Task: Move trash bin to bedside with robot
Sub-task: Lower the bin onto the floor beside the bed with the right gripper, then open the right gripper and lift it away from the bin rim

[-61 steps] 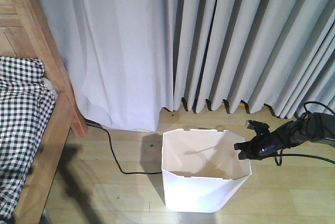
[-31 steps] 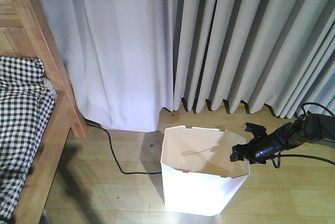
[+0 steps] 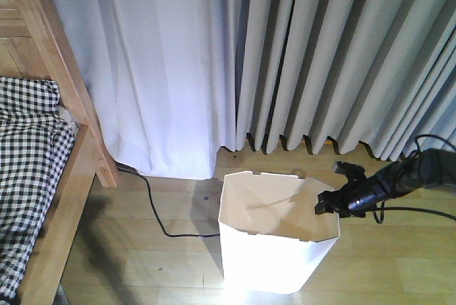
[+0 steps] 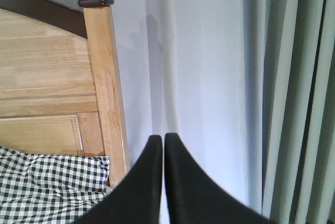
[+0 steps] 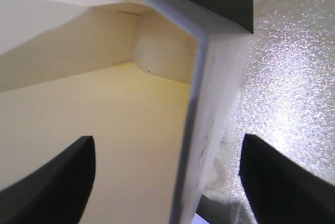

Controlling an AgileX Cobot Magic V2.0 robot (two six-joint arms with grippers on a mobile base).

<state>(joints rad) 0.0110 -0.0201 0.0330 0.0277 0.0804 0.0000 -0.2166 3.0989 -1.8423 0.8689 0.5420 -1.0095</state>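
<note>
The white trash bin (image 3: 274, 255) stands on the wooden floor in front of the curtains, right of the bed. The bed has a light wooden frame (image 3: 75, 169) and black-and-white checked bedding (image 3: 28, 155). My right gripper (image 3: 333, 187) is open at the bin's right rim. In the right wrist view the bin's wall (image 5: 207, 109) stands between the fingers of my right gripper (image 5: 167, 148), one finger inside the cream interior and one outside. My left gripper (image 4: 160, 139) is shut on nothing and held in the air, facing the bed post (image 4: 104, 77) and the checked bedding (image 4: 47, 182).
Grey and white curtains (image 3: 320, 55) hang to the floor behind the bin. A loose black cable (image 3: 158, 221) runs over the floor between bed and bin. The right arm's own cable (image 3: 427, 212) trails at the right.
My right gripper has opened wider at the bin's right rim.
</note>
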